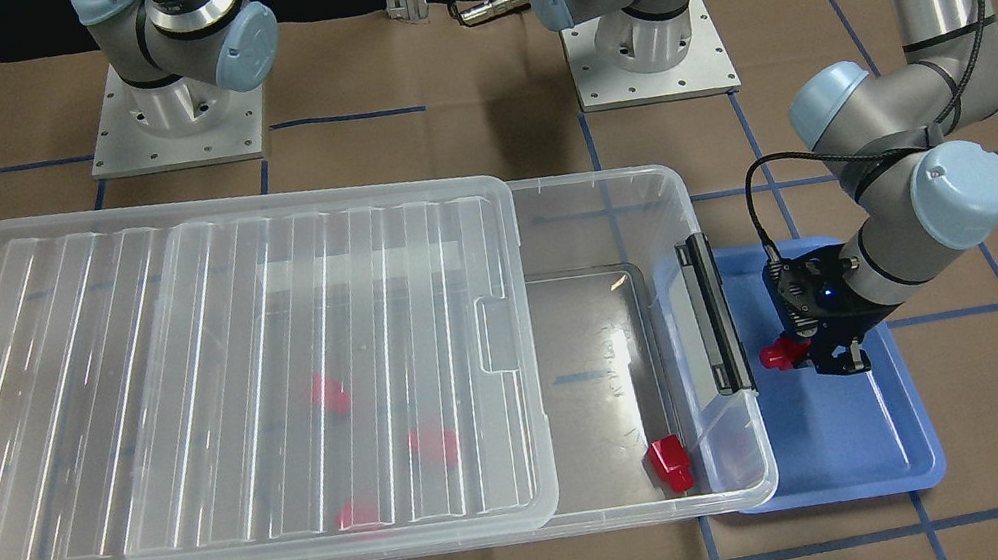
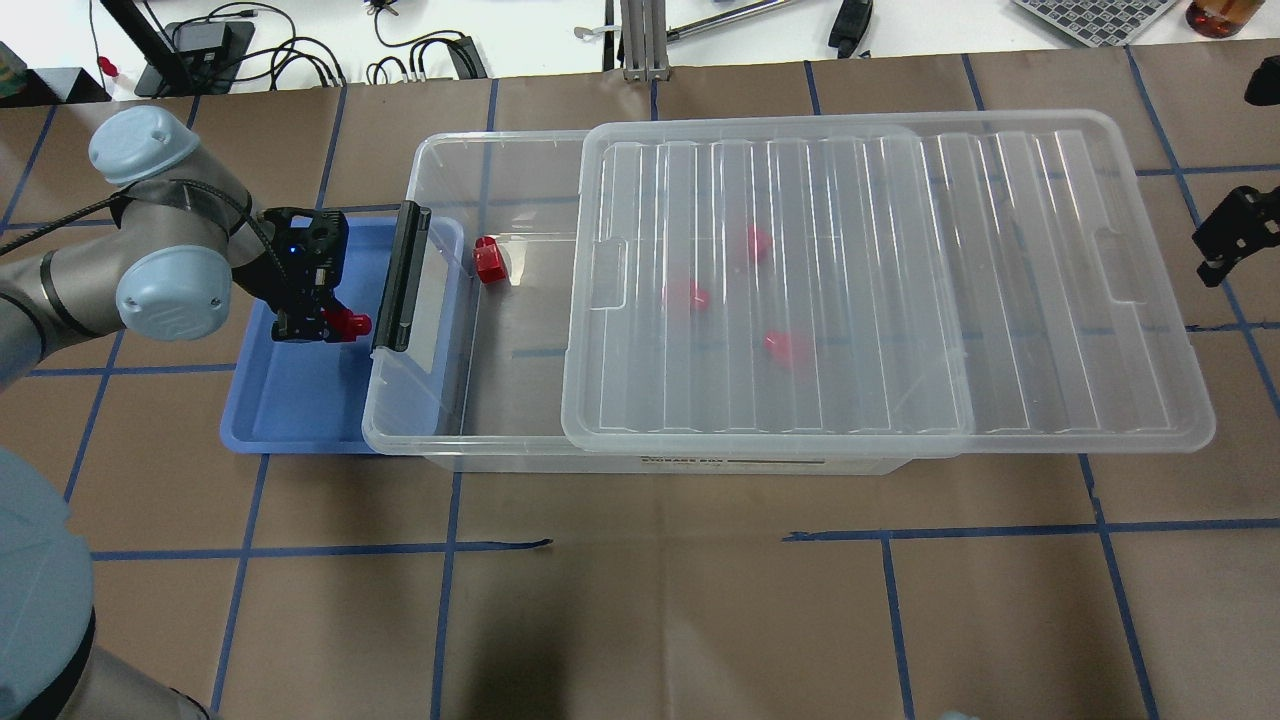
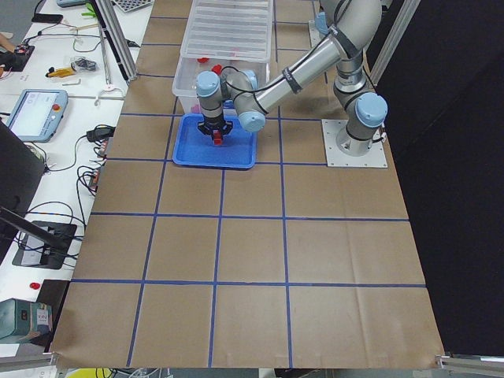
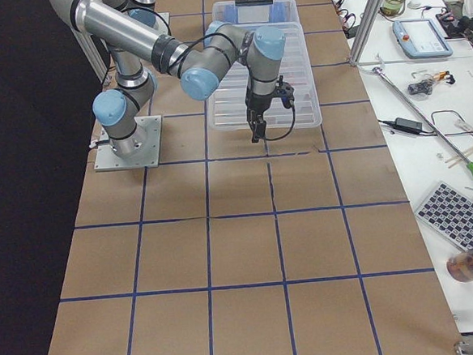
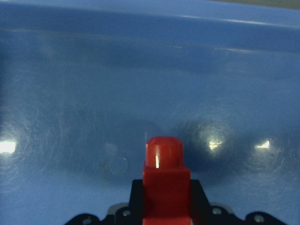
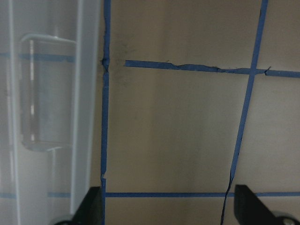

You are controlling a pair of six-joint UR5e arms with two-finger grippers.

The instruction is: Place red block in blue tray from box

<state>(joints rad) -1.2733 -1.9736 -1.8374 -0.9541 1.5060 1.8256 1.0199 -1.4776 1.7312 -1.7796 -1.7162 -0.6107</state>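
My left gripper [image 1: 800, 354] is shut on a red block [image 1: 780, 355], peg pointing out, low over the blue tray [image 1: 852, 449], close beside the box's latch end. The left wrist view shows the block [image 5: 166, 176] between the fingers above the tray floor [image 5: 140, 70]. The clear box [image 2: 500, 170] holds one red block [image 2: 490, 260] in its uncovered end and three more under the lid [image 2: 900, 280]. My right gripper [image 6: 168, 206] is open and empty above bare table just past the lid's far end [image 4: 255, 129].
The ribbed lid is slid toward my right and overhangs the box. The black clip latch [image 2: 402, 278] stands up between tray and box. The two arm bases [image 1: 173, 121] stand behind the box. Brown paper with blue tape lines covers the table.
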